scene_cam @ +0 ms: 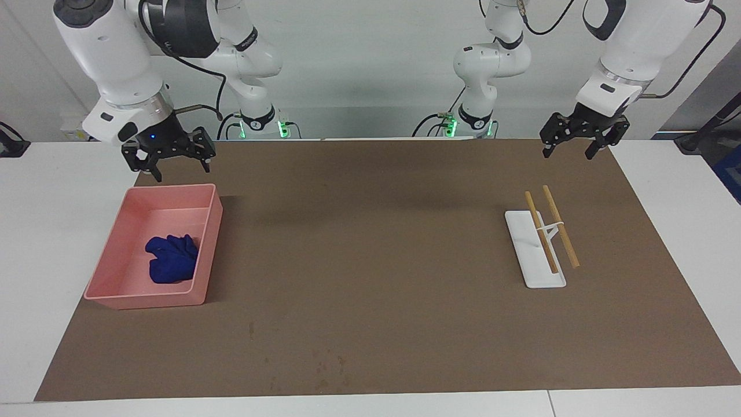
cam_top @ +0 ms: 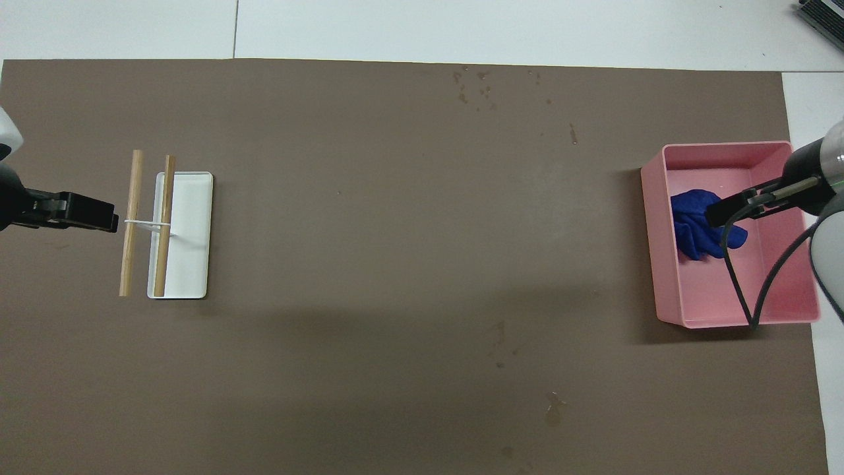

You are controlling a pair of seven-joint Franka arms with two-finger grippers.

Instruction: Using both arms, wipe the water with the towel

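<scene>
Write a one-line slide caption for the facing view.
Both arms wait raised with open grippers, right gripper by the pink bin holding the blue towel, left gripper above the mat.

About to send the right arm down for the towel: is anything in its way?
Nothing covers the towel. It lies inside the pink bin, so the open right gripper, raised above the bin, must descend between its walls.

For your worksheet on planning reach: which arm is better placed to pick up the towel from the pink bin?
The right arm. Its open right gripper hangs at the pink bin holding the towel; the left gripper waits at the table's other end, near the white tray.
</scene>
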